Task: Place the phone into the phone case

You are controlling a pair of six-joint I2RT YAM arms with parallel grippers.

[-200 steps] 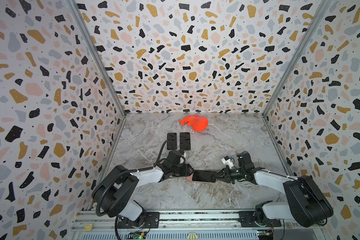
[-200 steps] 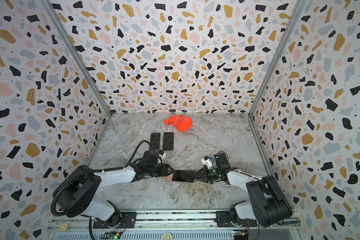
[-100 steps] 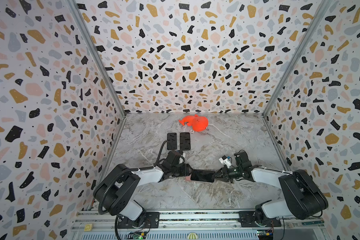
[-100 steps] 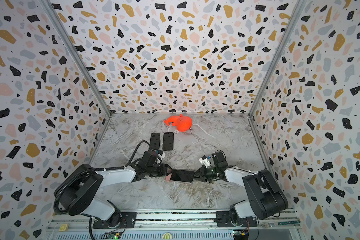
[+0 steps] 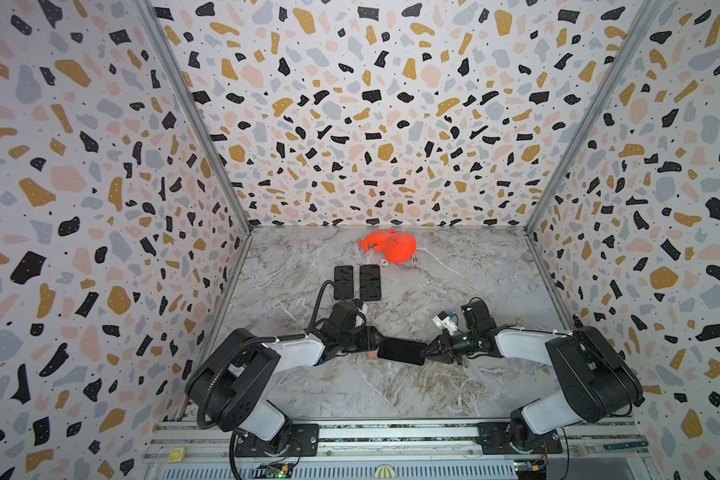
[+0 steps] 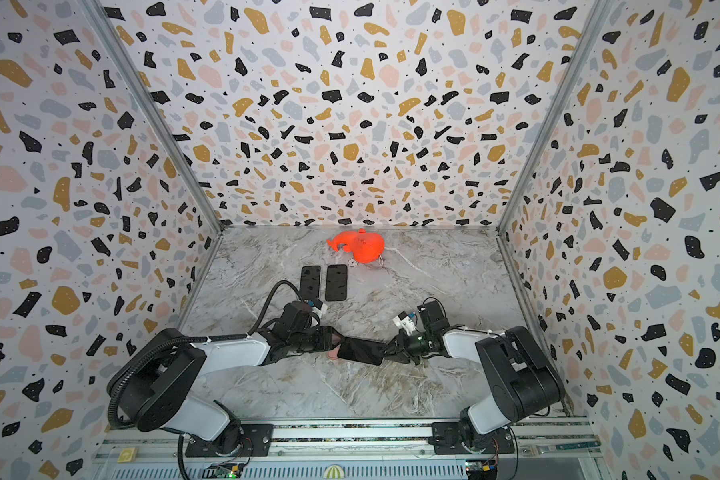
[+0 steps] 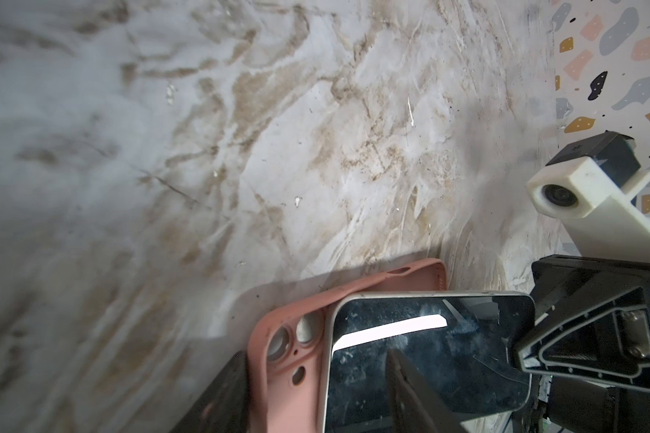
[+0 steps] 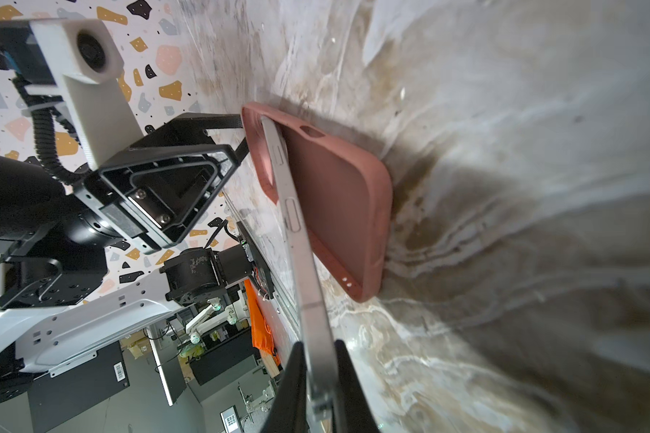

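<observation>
both top views show the grey marble-patterned bench (image 5: 391, 399) filling the lower middle of the frame. the left pincer (image 5: 376, 341) faces the right pincer (image 5: 425, 353) low in the centre. the soft pink phone case (image 7: 278, 405) sits there, its camera end at the left pincer and mostly hidden from above. the silver-framed black phone (image 5: 402, 351) lies tilted over it, one end tucked into the case, the other pinched tight by the right pincer.

phone (image 7: 477, 356): glossy screen, metal rim | phone case (image 7: 274, 405): matt | table (image 7: 316, 150): smooth marble-look
</observation>
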